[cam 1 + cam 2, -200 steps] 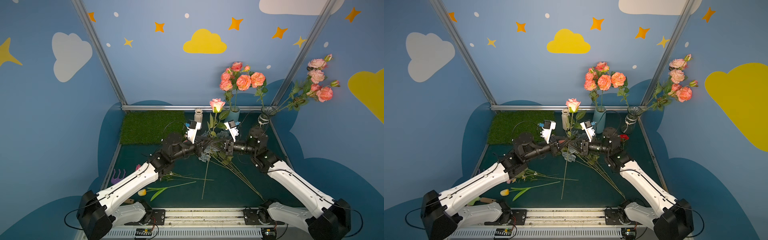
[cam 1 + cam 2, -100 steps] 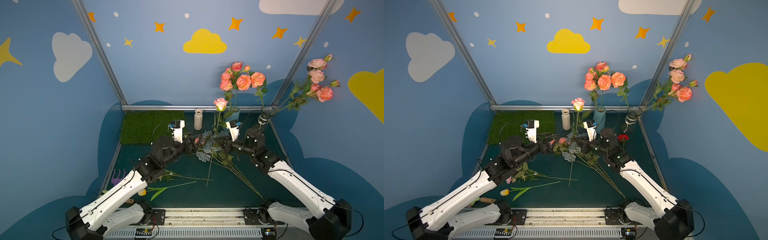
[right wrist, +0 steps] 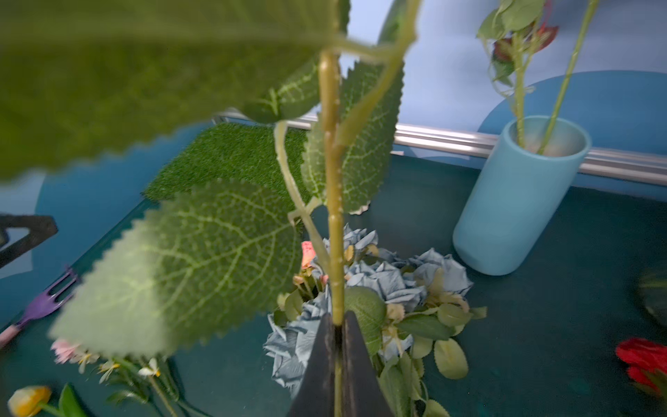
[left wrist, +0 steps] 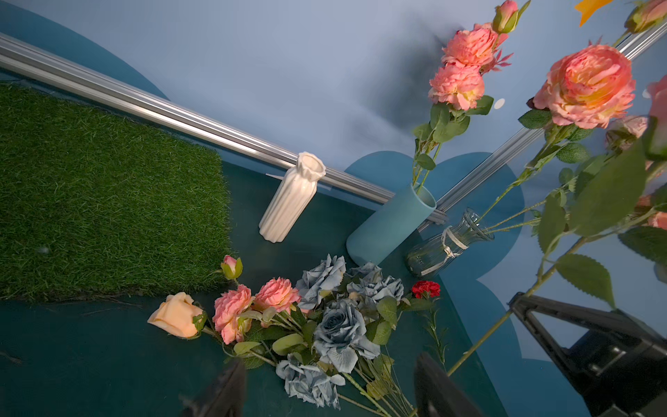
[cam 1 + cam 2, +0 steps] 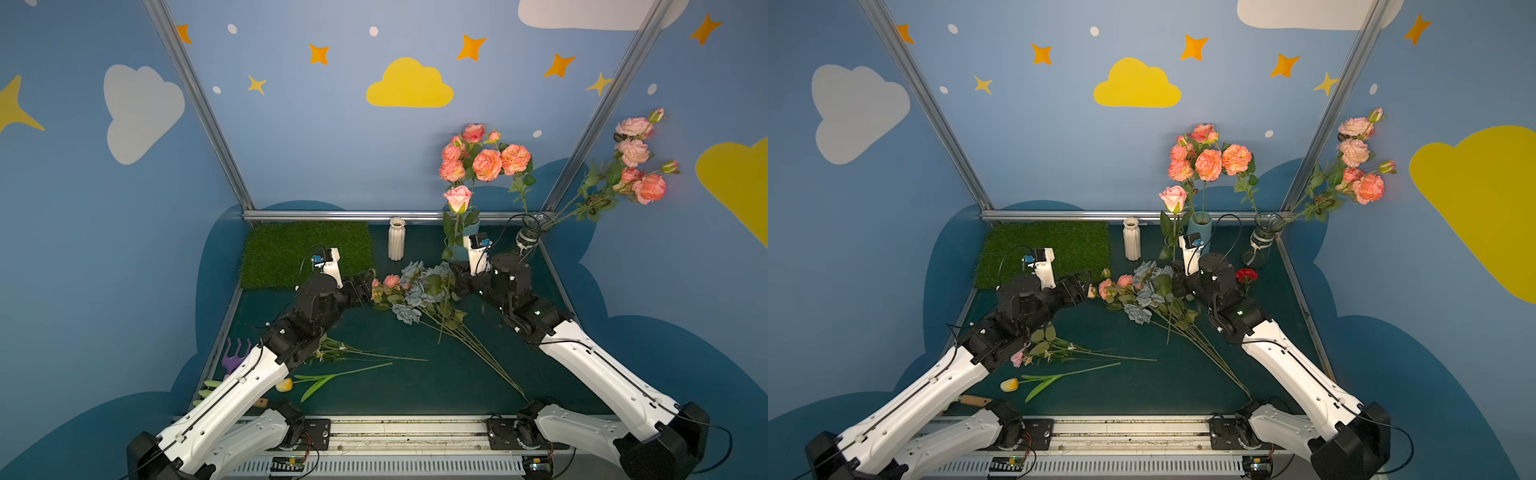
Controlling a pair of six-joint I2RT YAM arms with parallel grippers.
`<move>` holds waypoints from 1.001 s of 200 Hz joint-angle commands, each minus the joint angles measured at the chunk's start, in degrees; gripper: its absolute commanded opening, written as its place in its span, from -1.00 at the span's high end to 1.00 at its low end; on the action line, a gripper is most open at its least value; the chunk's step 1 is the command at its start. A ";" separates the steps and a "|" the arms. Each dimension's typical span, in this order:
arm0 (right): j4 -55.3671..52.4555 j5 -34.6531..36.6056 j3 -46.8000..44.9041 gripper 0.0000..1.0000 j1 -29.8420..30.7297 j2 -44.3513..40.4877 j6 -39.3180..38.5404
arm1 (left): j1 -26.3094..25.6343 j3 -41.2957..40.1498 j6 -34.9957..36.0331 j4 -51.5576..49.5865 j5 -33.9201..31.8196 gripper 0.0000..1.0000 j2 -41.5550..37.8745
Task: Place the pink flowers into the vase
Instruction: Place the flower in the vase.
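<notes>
Your right claw is pinched shut on the green stem of a single pink rose. It grips low on the stem, so the bloom stands above it and the stem's lower end runs on past the claw across the pile. Directly under that claw lie the grey-blue roses.

Just beyond the claw, toward the back rail, the blue cylinder vase stands upright. Two stems of coral-pink blooms stand in it, and much of its mouth shows open. On the claw's outer side, in the back corner, the glass vase holds another pink spray that leans out along the side wall. A small red carnation lies just beside your right wrist.

Your left claw stands wide open and holds nothing. Just ahead of its tips, at the near edge of the pile, lie loose pink blooms and a peach rose. The grass mat sits on this claw's outer side, its near edge close by. The white ribbed vase stands beyond the pile, near the rail, between the mat and the blue vase.

Behind the left claw, thin stems and a yellow tulip lie by the forearm, and a purple rake sits at the table's side edge. The pile and its long stems lie between your two arms.
</notes>
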 commanded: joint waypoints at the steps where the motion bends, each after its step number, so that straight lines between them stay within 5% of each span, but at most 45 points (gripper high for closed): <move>1: -4.86 8.17 4.82 1.00 0.25 1.10 -2.27 | 2.16 0.68 -3.15 -1.10 4.92 -0.47 0.79; 52: -8.40 12.82 12.38 1.00 0.15 2.83 -5.99 | 7.80 -1.63 -7.16 2.39 14.12 -0.47 0.61; 200: -8.59 20.89 17.87 1.00 -1.05 2.18 -15.19 | 10.03 -1.00 -6.45 0.86 18.63 -0.47 3.02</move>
